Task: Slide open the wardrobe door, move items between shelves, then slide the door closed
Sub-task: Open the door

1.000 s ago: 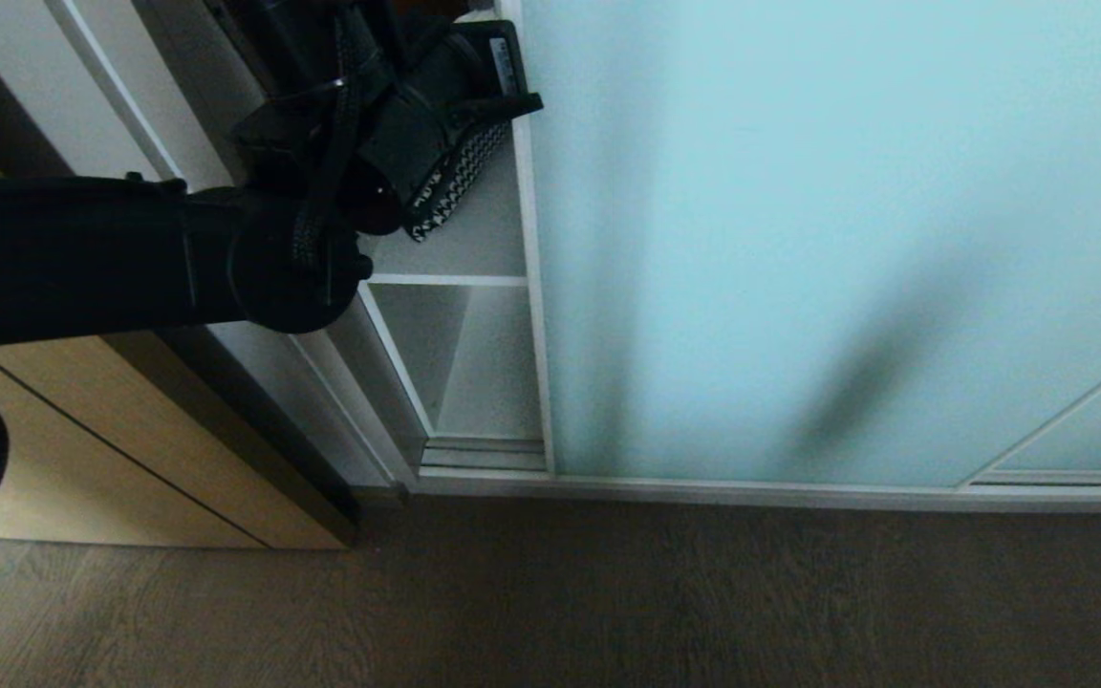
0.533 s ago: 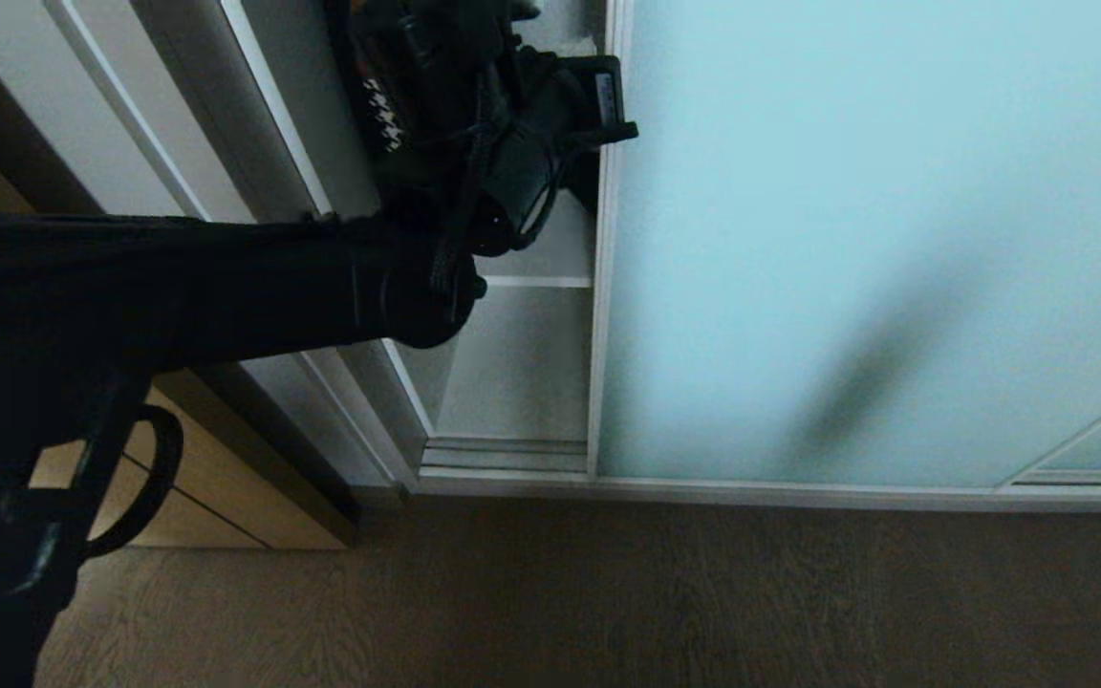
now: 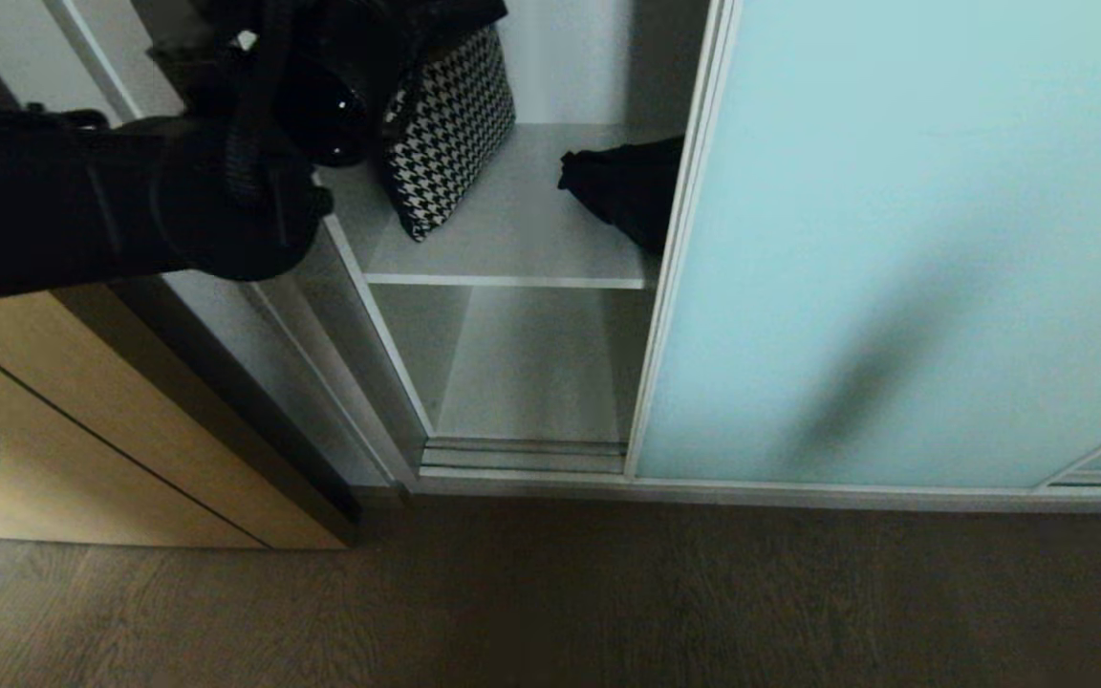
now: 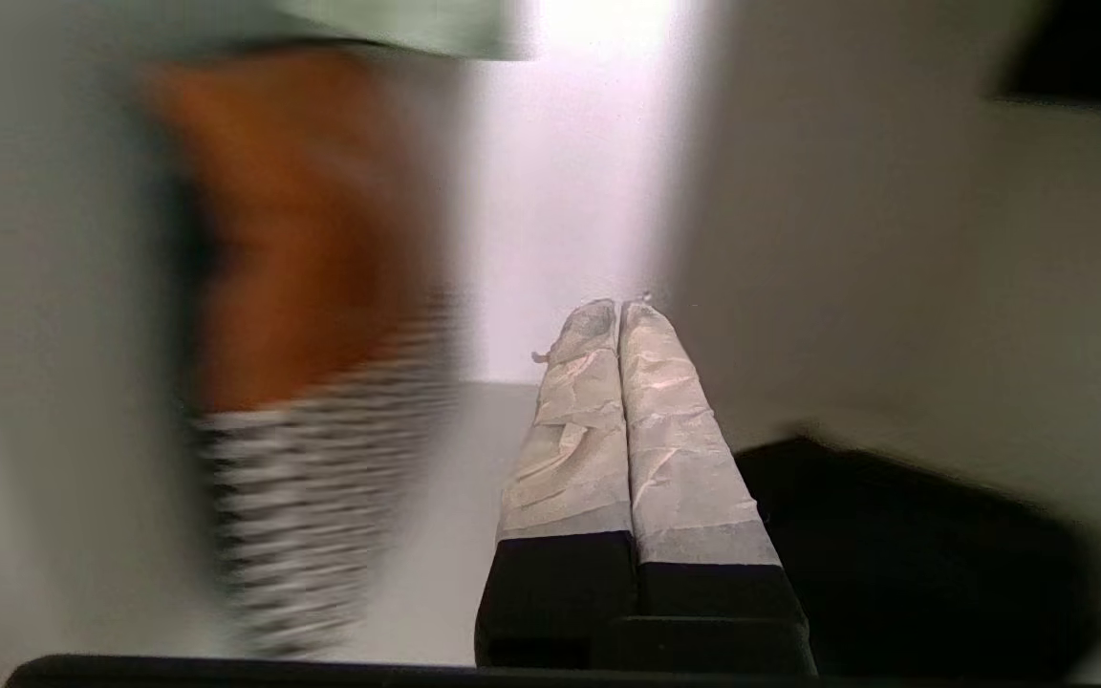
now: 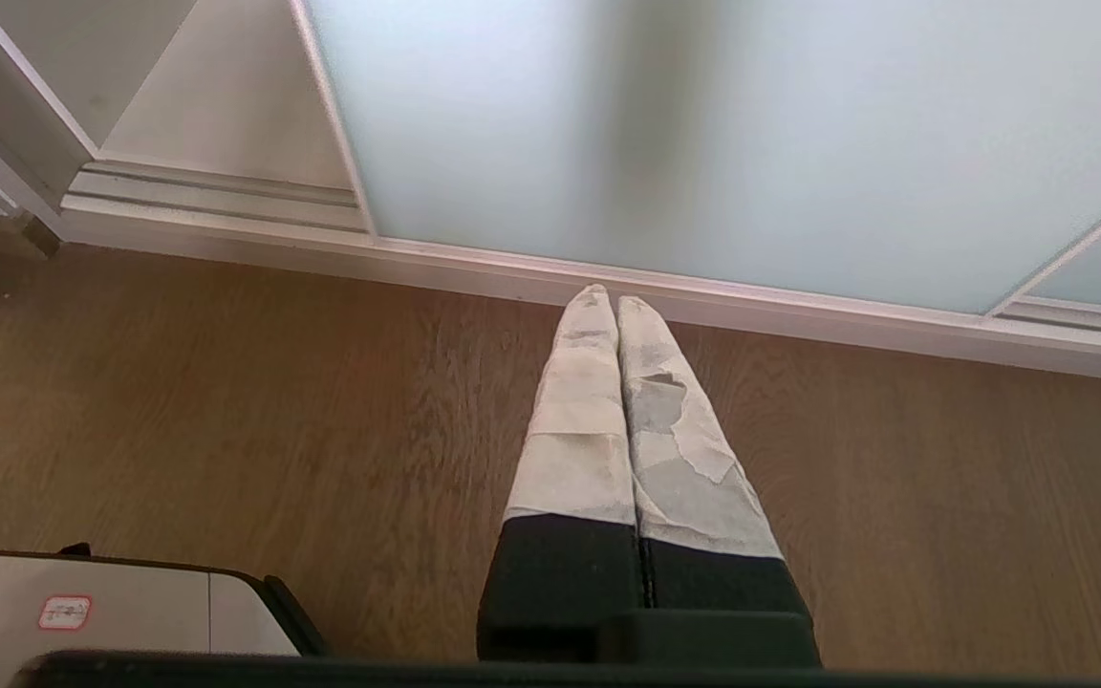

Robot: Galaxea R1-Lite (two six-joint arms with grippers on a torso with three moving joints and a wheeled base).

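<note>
Head view: we see the tall pale aqua frosted-glass sliding wardrobe door [image 3: 895, 239] with its thin silver frame filling the field from the centre toward 3 o'clock, leaving the white wardrobe open at 12 o'clock. In the gap lie two plain flat white shelves: the upper shelf [image 3: 512, 229] and, below it toward 6 o'clock, the lower shelf [image 3: 531, 373].

On the upper shelf we find the soft matte black fabric item [image 3: 622, 186], at its 3 o'clock end, just beside the door's frame edge and partly hidden behind it. At the shelf's 9 o'clock end a brown-and-houndstooth cushion [image 3: 450, 134] stands tilted against the wardrobe's side wall, well apart from the black item.

Our black left arm [image 3: 82, 201] crosses from 9 o'clock, its wrist overlapping the cushion at 11 o'clock. A light wood-grain cabinet [image 3: 53, 440] with a dark groove occupies 8 o'clock, and the dark wood-pattern floor [image 3: 608, 592] spans 6 o'clock.

Left wrist view: the left pincer [image 4: 619, 308] has its two taped fingers pressed together, gripping nothing, and points into the shelf space between the blurred cushion [image 4: 312, 287] and the black item [image 4: 904, 554].

Right wrist view: the right pincer [image 5: 615, 294] is likewise closed and empty, hanging over the floor [image 5: 226, 401] near the door's bottom rail [image 5: 799, 311].
</note>
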